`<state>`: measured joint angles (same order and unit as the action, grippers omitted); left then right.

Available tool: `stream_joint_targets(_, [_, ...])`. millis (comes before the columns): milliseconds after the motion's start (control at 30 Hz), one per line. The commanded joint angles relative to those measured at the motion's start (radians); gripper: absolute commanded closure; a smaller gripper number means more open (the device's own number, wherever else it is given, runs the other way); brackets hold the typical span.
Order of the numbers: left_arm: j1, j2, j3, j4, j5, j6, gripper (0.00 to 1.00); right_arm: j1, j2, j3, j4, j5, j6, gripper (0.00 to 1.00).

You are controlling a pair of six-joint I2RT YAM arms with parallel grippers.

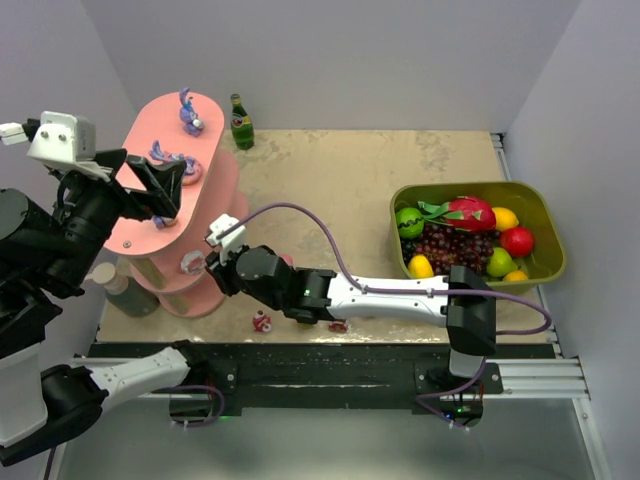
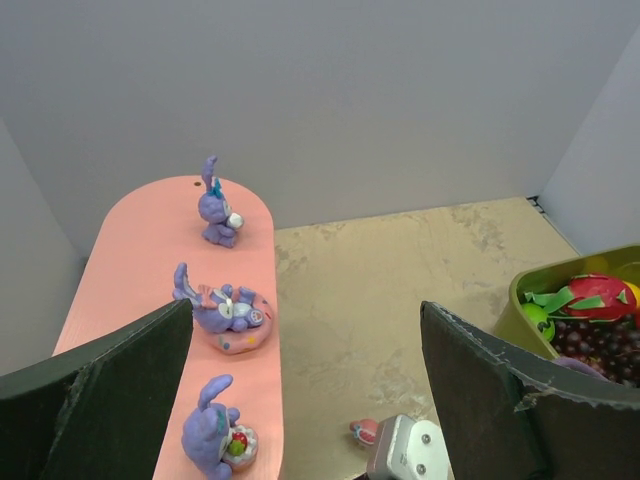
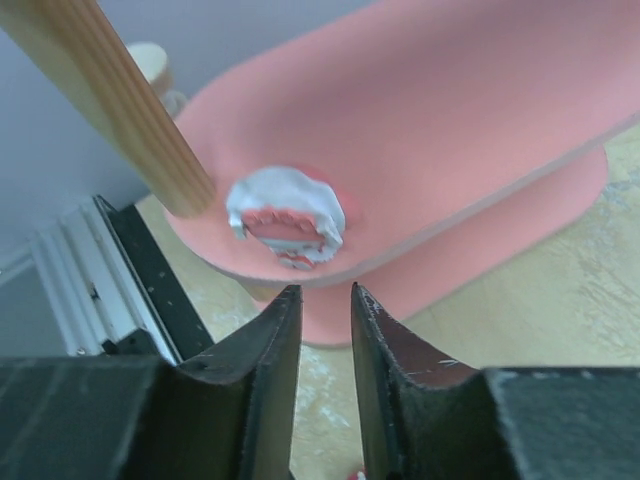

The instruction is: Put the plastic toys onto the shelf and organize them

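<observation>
The salmon-pink shelf [image 1: 215, 195] stands at the left. Three purple bunny toys sit on its top tier: one at the far end [image 2: 218, 205], one lying on a pink ring [image 2: 225, 312], and a near one [image 2: 215, 440]. My left gripper [image 1: 160, 190] hovers over that tier's near end, open and empty [image 2: 305, 330]. A white-and-pink toy [image 3: 287, 215] rests on a lower tier [image 3: 450, 150]. My right gripper [image 3: 325, 292] is just in front of it, jaws a narrow gap apart and holding nothing. Small toys lie on the table [image 1: 262, 322], [image 1: 338, 325], [image 2: 365, 432].
An olive-green tub [image 1: 545, 225] of fake fruit stands at the right. A green bottle [image 1: 241, 122] stands behind the shelf. A capped bottle [image 1: 120, 285] sits left of the shelf's base. A wooden shelf post [image 3: 130, 110] rises next to the white toy.
</observation>
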<state>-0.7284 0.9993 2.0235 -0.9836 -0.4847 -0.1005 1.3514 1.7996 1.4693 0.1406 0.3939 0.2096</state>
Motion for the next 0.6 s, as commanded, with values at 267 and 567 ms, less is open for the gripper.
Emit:
stream_joint_targets(267, [0.004,-0.031,0.009,0.031,-0.025,0.016,0.01,-0.044,0.066,0.125,-0.064,-0.052,0.079,0.77])
stream_joint_targets(567, [0.004,-0.025,0.001,0.029,-0.032,0.018,0.01,-0.063,0.086,0.144,-0.046,-0.058,0.068,0.77])
